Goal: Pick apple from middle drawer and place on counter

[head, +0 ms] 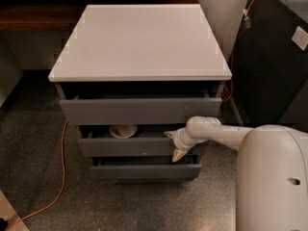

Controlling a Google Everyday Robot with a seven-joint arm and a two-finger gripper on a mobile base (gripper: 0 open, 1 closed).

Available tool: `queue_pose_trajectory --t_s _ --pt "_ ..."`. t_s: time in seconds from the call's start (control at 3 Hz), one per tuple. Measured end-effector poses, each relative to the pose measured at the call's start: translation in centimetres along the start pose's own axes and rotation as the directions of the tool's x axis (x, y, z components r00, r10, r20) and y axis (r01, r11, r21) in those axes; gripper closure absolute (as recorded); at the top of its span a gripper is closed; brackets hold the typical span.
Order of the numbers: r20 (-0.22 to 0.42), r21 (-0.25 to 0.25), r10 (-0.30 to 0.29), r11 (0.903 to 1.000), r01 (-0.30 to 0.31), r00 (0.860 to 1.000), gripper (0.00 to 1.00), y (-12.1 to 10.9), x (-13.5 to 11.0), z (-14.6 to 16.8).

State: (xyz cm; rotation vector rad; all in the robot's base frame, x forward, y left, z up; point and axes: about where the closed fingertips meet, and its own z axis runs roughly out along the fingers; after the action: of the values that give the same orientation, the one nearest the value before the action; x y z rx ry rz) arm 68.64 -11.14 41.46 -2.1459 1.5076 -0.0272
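While it gapes, tool (174, 145) straddles middle drawer (125, 147).

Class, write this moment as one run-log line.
gripper: open, at middle drawer front, right end | apple: not visible | white bowl: in middle drawer, left

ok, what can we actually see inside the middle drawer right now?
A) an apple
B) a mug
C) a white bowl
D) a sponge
C: a white bowl shows in the left part of the middle drawer, and no apple is in view. The gripper is open at the right end of that drawer's front.
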Motion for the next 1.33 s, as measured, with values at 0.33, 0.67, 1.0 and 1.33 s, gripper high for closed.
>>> queue_pose_trajectory --t_s 0.33,0.67,1.0,1.33 --pt "-0.006 -0.003 0.012 0.9999 -0.012 1.0 0.46 0.3 0.4 0.6" --pt "-0.028 0.02 0.046 0.9988 -0.046 0.999 0.68 1.4 0.3 -0.2" --pt "-0.05 0.051 0.089 0.995 -0.086 0.995 0.99 3.6 -0.9 -1.1" --pt "-0.05 0.051 0.089 0.995 -0.086 0.995 1.0 3.6 -0.9 -1.1"
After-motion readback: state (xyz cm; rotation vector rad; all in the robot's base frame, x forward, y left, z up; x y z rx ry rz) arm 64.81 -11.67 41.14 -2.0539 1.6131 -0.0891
